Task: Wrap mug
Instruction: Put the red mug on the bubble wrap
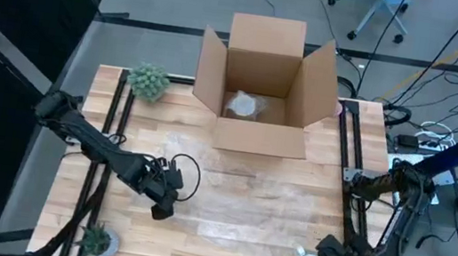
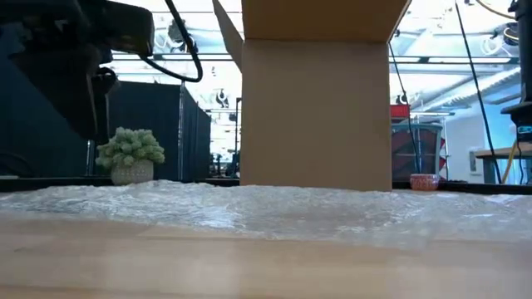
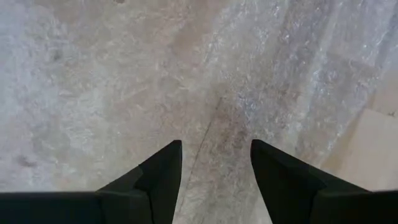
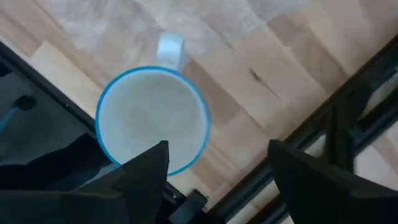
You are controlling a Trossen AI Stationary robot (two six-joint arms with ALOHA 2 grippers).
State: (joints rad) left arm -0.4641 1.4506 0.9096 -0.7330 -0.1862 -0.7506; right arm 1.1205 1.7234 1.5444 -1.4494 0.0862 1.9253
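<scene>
table (image 1: pixel 232 236): wooden top, used as the work surface; everything is laid out on it.
box (image 1: pixel 259 86): cardboard, placed at the far middle with flaps open; judged to be the destination for wrapped items. A pale bundle (image 1: pixel 244 105) is seen inside; what it is cannot be told.
bubble wrap (image 1: pixel 230 186): clear sheet spread flat across the middle, just near of the box; judged to be laid out so the mug can be set on it and rolled.
left arm: reached in from the left edge, left gripper (image 1: pixel 162 211) held over the near-left part of the sheet. In the left wrist view the fingers (image 3: pixel 163 171) are seen spread apart with nothing between them, pointed down at the wrap; judged ready to pinch an edge or corner.
right arm: folded at the right edge, right gripper (image 4: pixel 214 177) hung above the mug at the near-right corner. Fingers are seen apart, not closed on anything; the mug rim sits under one finger and the gap, so a pick is judged to be lined up.
mug (image 4: pixel 152 121): white, blue rim, upright, handle visible, empty. Sited off the sheet on bare wood, well apart from the box. Not yet wrapped.
plants: one pot (image 1: pixel 147 82) at the far left beside the box, a smaller one (image 1: pixel 97 239) at the near-left corner; kept clear of the sheet.
writing: none readable on box, mug or arms.
</scene>
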